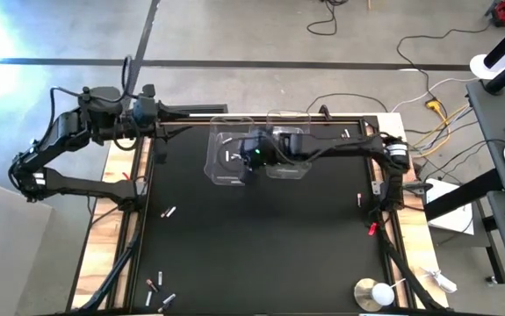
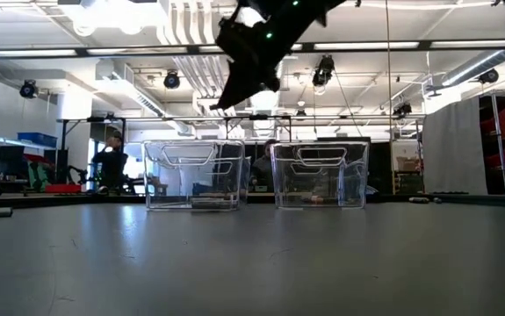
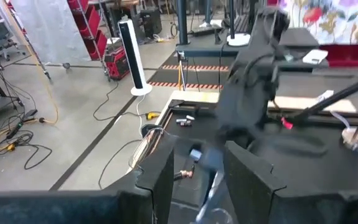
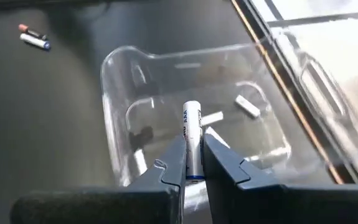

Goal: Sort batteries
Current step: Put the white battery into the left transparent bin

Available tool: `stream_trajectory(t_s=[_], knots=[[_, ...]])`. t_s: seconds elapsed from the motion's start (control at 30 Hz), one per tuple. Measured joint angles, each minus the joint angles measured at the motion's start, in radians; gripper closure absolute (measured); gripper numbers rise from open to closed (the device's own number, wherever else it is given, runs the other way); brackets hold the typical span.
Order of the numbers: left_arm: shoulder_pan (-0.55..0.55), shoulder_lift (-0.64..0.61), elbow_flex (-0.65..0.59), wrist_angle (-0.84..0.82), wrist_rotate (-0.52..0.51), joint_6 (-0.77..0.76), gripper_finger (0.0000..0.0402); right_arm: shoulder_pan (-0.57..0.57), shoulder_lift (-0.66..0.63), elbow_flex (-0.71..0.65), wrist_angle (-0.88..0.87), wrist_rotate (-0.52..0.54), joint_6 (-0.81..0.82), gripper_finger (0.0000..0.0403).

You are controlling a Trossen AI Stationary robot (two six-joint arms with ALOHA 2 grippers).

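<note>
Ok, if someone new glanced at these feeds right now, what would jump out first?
First, the right gripper, shut on a silvery-white battery and poised over the left clear bin, which already has a few pale batteries in it. Next, the two clear bins side by side at the mat's far edge, with the left arm parked off the far left corner. Loose batteries lie scattered on the black mat.

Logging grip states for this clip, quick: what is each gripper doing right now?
Left gripper: open, holding nothing, parked at the table's far left edge.
Right gripper: shut on a silvery-white battery, above the left clear bin.
</note>
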Motion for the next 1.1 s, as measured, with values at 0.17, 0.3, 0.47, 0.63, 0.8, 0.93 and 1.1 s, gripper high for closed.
stream_trajectory(t_s=[0.17,0.3,0.47,0.63,0.8,0.93,1.1], knots=[[0.0,-0.012,0.0,0.002,-0.001,-0.034,0.0283,-0.061,0.138,0.132,-0.017,-0.1,-0.01,0.0373],[0.0,-0.018,0.0,0.002,-0.001,-0.06,0.0283,-0.117,0.26,0.262,-0.037,-0.14,-0.032,0.0374],[0.0,-0.021,0.0,0.001,-0.001,-0.086,0.0283,-0.163,0.394,0.432,-0.128,-0.166,-0.06,0.0374],[0.0,-0.024,0.0,0.001,-0.002,-0.104,0.0283,-0.193,0.488,0.541,-0.189,-0.167,-0.095,0.0374],[0.0,-0.024,0.0,-0.005,-0.003,-0.113,0.0283,-0.211,0.545,0.575,-0.193,-0.166,-0.097,0.0374],[0.0,-0.024,0.0,-0.008,-0.003,-0.114,0.0283,-0.222,0.563,0.57,-0.198,-0.162,-0.064,0.0374],[0.0,-0.024,0.0,-0.008,-0.016,-0.114,0.0283,-0.233,0.584,0.57,-0.207,-0.157,-0.032,0.0374]])
